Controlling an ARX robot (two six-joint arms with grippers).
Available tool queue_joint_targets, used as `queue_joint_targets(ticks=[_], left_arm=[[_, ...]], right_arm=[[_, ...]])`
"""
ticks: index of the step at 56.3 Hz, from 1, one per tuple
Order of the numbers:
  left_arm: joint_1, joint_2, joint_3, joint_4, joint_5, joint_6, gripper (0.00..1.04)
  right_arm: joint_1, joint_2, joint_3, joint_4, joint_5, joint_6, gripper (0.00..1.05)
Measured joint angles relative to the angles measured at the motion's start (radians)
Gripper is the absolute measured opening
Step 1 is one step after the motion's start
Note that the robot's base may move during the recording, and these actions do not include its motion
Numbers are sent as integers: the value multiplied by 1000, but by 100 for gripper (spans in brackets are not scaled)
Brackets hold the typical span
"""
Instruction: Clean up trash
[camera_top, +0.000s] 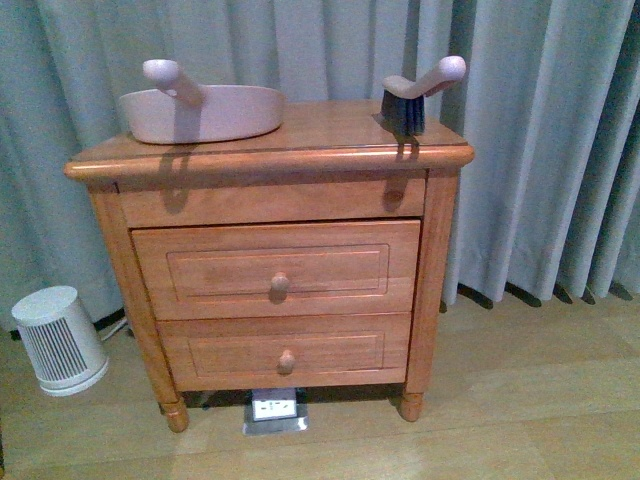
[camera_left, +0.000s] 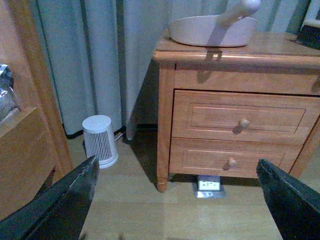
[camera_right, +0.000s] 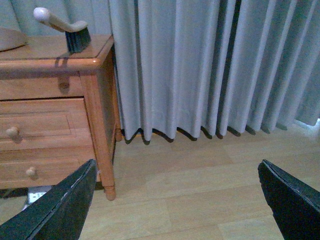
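Trash: unseen.
Brush (camera_top: 412, 97): nightstand (camera_top: 300, 130) top's right edge; light, stiff; grip handle (camera_top: 440, 72).
Left gripper (camera_left: 176, 165), right gripper (camera_right: 176, 165): spread, empty.

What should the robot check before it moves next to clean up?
1. Trash found: not ok; no white wad shows in any view.
2. Dustpan ready: ok; it sits on the nightstand top.
3. Brush ready: ok; it stands on its bristles there.
4. Left gripper free: ok; open, empty.
5. Right gripper free: ok; open, empty.
6. Reach to the tools: cannot tell; no arm shows in the front view.
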Motion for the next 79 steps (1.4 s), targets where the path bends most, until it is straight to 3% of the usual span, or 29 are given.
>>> queue_joint_targets(ticks=[79], left_arm=[[0, 0, 0, 0, 0, 0, 97]], right_arm=[[0, 0, 0, 0, 0, 0, 97]])
